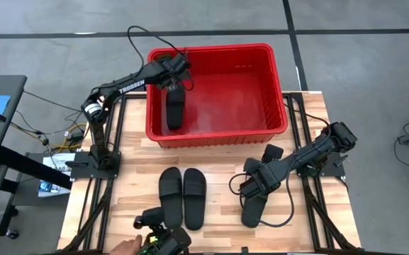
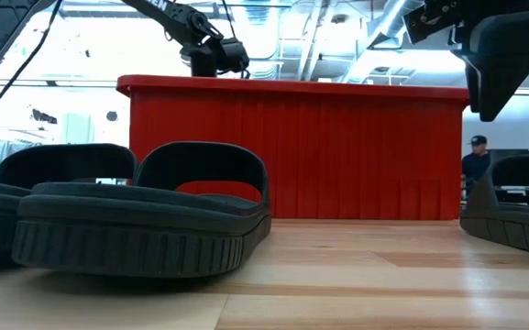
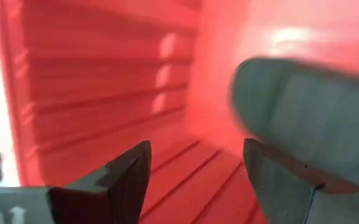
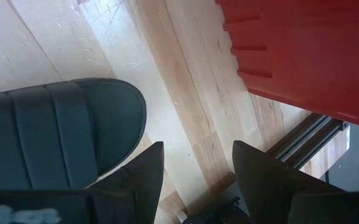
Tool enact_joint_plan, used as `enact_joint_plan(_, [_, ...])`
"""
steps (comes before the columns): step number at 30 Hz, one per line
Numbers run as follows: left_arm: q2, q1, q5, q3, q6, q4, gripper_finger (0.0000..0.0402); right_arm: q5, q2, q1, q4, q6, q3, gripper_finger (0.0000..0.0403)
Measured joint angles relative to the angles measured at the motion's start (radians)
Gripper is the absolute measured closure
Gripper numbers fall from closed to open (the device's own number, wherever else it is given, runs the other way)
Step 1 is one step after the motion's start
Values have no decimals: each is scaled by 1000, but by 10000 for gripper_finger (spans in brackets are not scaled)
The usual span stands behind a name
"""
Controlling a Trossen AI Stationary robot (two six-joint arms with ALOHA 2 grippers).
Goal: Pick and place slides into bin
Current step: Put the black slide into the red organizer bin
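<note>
The red bin stands at the table's far side. One black slide lies inside it along its left wall; it also shows in the left wrist view. My left gripper is open inside the bin over that slide's far end; the slide shows close beside one finger, and I cannot tell whether they touch. Two slides lie side by side on the table's near middle. A fourth slide lies at the near right. My right gripper is open above the bare table beside that slide's rounded end.
A person's hand and a small device show at the table's near edge. Black frame rails run along both table sides. A person stands in the room behind. Bare wood lies between the bin and the slides.
</note>
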Motion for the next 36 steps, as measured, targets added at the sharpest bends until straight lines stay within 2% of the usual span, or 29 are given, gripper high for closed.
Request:
enact_joint_plan(2, [-2, 0, -69, 0, -18, 1, 155, 0, 0, 0, 0, 0, 0, 219])
enact_joint_plan(5, [-45, -1, -39, 0, -43, 4, 155, 0, 0, 0, 0, 1, 0, 219])
enact_joint_plan(11, [-229, -10, 157, 55, -205, 23, 155, 23, 0, 0, 0, 19, 0, 219])
enact_joint_plan(17, [-466, -23, 429, 58, -466, 73, 155, 53, 0, 0, 1, 78, 0, 219])
enact_joint_plan(21, [-594, -49, 575, 58, -562, 76, 155, 54, 0, 2, 16, 158, 0, 219])
enact_joint_plan(30, [-835, -216, 593, 27, -719, 70, 155, 48, 0, 29, 184, 190, 0, 219])
enact_joint_plan(36, [-984, -372, 510, -119, -847, 123, 155, 48, 0, 28, 283, 281, 0, 219])
